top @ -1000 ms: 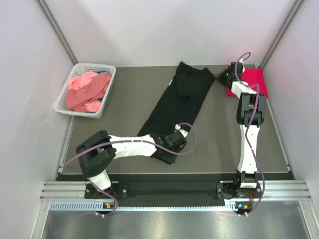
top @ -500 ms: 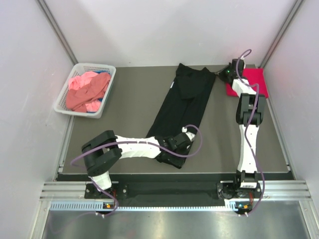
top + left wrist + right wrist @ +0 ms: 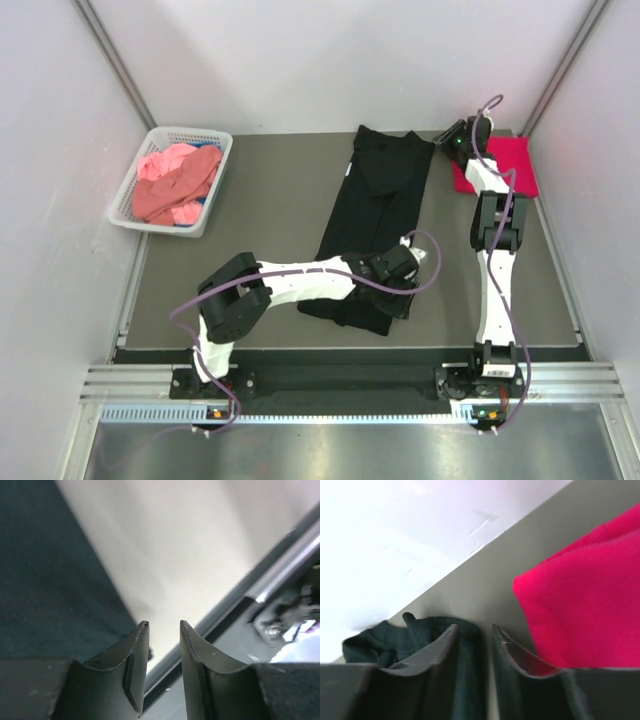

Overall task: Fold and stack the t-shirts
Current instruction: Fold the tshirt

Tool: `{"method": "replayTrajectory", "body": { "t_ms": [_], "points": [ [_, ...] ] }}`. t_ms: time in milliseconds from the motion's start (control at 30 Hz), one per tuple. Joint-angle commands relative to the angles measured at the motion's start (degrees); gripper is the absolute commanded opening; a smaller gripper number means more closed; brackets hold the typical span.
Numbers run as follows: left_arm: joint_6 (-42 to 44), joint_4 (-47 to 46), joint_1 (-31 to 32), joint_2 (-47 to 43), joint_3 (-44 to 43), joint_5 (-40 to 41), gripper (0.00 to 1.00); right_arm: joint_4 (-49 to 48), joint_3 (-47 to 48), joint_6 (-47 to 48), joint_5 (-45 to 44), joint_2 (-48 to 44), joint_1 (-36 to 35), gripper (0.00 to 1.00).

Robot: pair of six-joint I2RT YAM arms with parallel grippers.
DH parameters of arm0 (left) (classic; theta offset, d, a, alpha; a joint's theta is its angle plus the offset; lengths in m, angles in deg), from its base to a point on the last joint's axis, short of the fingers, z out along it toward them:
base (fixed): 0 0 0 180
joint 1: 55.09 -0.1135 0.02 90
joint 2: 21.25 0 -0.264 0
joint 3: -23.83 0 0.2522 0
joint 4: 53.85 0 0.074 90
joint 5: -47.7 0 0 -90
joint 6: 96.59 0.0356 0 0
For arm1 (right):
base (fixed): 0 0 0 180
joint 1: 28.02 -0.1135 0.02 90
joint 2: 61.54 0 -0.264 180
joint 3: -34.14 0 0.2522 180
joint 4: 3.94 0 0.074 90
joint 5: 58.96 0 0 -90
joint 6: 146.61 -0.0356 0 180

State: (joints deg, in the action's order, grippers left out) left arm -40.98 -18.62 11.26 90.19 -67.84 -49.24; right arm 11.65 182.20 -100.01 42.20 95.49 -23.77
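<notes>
On the table (image 3: 250, 220), long black t-shirt (image 3: 380, 190), red t-shirt (image 3: 520, 165) far right

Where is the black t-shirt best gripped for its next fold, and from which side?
Probably the near end's corners, approached from the table's near edge. The black t-shirt lies flat as a long strip running front to back, so that end should fold over easily.

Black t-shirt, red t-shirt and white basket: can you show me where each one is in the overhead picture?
Black t-shirt (image 3: 375, 200): top external view, middle of the spread-out cloth.
Red t-shirt (image 3: 518, 165): top external view, bare right part, beside the right arm.
White basket (image 3: 195, 131): top external view, far rim.
</notes>
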Motion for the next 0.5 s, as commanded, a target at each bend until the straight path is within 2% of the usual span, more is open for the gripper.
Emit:
{"method": "replayTrajectory", "body": {
  "t_ms": [0,67,133,200,267,400,433,467],
  "points": [
    [1.61,3.75,-1.3,-1.39,-5.05,-1.14,0.37,-2.0,1.94,5.33,0.53,-3.21,0.93,0.35],
    [1.52,3.84,-2.27,-3.32,-4.89,-2.19,0.39,-2.0,-0.77,7.87,0.62,-7.06,0.93,0.39],
    [2.13,3.75,-3.68,-4.99,-4.18,-3.86,0.43,2.02,-2.46,10.51,0.62,-11.11,0.85,0.47],
    [3.19,8.04,-5.25,-5.88,-4.44,-1.95,0.43,4.58,-3.86,12.1,0.45,-14.37,0.58,0.5],
    [4.07,11.64,-7.36,-8.16,-4.1,0.51,0.43,7.65,-9.3,12.64,-0.69,-21.13,0.32,0.53],
    [3.45,10.88,-21.5,-17.71,6.52,-5.18,0.42,12.75,-24.91,12.1,-2.53,-37.27,-1.7,0.55],
    [3.8,11.22,-23.7,-19.23,8.19,-4.67,0.43,14.94,-24.96,12.11,-3.5,-37.32,-2.4,0.56],
    [4.5,11.92,-25.46,-20.55,9.52,-3.1,0.44,16.7,-30.1,12.89,-4.12,-42.37,-3.36,0.56]
  ]
}}
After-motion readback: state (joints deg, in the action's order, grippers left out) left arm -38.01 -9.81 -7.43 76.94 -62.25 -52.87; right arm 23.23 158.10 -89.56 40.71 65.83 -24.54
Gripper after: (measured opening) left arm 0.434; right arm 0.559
